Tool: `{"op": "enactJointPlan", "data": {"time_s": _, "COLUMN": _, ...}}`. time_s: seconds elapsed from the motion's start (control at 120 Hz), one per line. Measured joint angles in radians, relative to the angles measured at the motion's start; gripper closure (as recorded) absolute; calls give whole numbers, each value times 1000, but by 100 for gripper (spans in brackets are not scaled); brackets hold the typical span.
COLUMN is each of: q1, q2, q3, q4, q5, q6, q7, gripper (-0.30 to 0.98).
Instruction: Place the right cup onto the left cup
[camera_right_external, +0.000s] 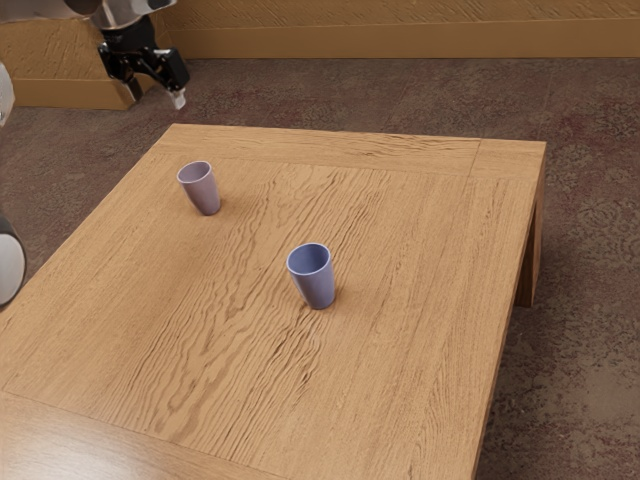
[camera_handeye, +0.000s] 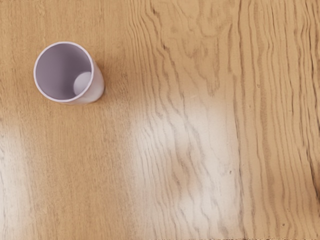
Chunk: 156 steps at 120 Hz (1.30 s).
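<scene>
- Nearest, the blue cup (camera_right_external: 318, 285) stands upright and mouth up on the wooden surface (camera_right_external: 420, 330), well apart from its mate; it is presumably the right cup, the one to lift.
- It looks like light, stiff plastic or thin ceramic; if ceramic, the rim could chip in a knock.
- Its smooth wall narrows toward the base, so pads closing low might slip. The better hold is probably high on the wall, square across the width, or with one finger inside the mouth and one outside.
- A modest squeeze should do, and a level carry would keep the base ready to enter the other cup.
- Farther off, the mauve cup (camera_right_external: 205, 196) stands upright, its open mouth ready to receive; being likely just as light, it could tip or slide if bumped off-centre.
- Farthest, the gripper (camera_right_external: 157, 93) hangs above and beyond the mauve cup, its fingers spread and holding nothing; it needs to travel to the blue cup first.
</scene>
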Motion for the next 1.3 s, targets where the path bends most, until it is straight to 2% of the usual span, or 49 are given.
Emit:
{"op": "enactJointPlan", "data": {"time_s": 0.133, "q1": -16, "q2": 0, "q3": -10, "q4": -31, "q5": 9, "q6": 17, "q7": 17, "gripper": 2}}
{"op": "enactJointPlan", "data": {"time_s": 0.3, "q1": 4, "q2": 16, "q3": -121, "q4": -41, "q5": 14, "q6": 50, "q7": 18, "gripper": 2}}
{"op": "enactJointPlan", "data": {"time_s": 0.542, "q1": -13, "q2": 98, "q3": -275, "q4": -148, "q5": -3, "q6": 160, "q7": -177, "gripper": 2}}
{"op": "enactJointPlan", "data": {"time_s": 0.65, "q1": -33, "q2": 115, "q3": -298, "q4": -253, "q5": -56, "q6": 256, "q7": -270, "gripper": 2}}
{"op": "enactJointPlan", "data": {"time_s": 0.825, "q1": -57, "q2": 34, "q3": -353, "q4": -466, "q5": -105, "q6": 377, "q7": -408, "gripper": 2}}
{"op": "enactJointPlan", "data": {"time_s": 1.042, "q1": -71, "q2": 7, "q3": -380, "q4": -547, "q5": -114, "q6": 443, "q7": -535, "gripper": 2}}
{"op": "enactJointPlan", "data": {"time_s": 1.3, "q1": -78, "q2": 42, "q3": -387, "q4": -554, "q5": -108, "q6": 468, "q7": -636, "gripper": 3}}
